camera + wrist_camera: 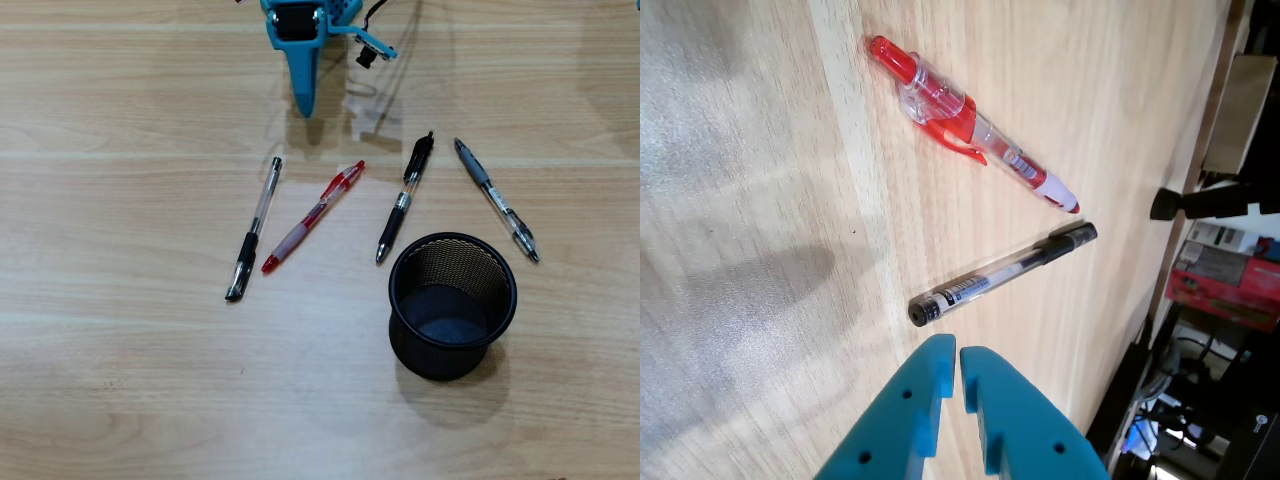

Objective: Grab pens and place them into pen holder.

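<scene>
Mesh of the black pen holder [452,305] fills the near right of the overhead view; the cup stands upright on the wooden table [120,380] and its inside looks empty, only the dark floor showing, so by my reading no pen has gone in yet. Just beyond its far rim four pens lie flat in a loose row, none touching another. From left to right they are a clear pen with a black grip [254,229], a red pen [313,217], a black pen [404,199] whose tip comes close to the holder's far left rim, and a grey pen [495,199] slanting down toward its far right side. Spread apart like this, each can be pinched alone without knocking a neighbour. Farthest off, at the top edge, sits the blue gripper [304,105], pointing down toward the gap between the clear and red pens. The wrist view shows its jaws almost closed, a thin slit between them and nothing held [958,362]. Just ahead of the fingertips lies the clear pen [1002,273], its capped end nearest, with the red pen [970,124] beyond. I judge the clear pen the likely first pick; the jaws would have to spread before coming down across its barrel
</scene>
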Robot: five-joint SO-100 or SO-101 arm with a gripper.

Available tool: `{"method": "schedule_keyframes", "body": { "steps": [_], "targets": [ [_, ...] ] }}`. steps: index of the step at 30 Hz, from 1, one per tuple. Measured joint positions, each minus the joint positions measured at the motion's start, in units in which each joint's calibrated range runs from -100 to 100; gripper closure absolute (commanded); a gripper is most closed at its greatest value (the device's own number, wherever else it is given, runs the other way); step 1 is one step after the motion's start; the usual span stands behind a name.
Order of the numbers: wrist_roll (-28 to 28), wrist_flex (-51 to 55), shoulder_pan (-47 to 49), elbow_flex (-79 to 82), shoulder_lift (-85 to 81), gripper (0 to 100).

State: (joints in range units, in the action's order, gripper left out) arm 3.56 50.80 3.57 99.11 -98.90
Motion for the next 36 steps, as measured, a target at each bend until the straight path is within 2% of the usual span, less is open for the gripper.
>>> {"method": "schedule_keyframes", "body": {
  "steps": [36],
  "targets": [
    [0.0,1.2,-2.4,-3.2,0.1,98]
  ]
}}
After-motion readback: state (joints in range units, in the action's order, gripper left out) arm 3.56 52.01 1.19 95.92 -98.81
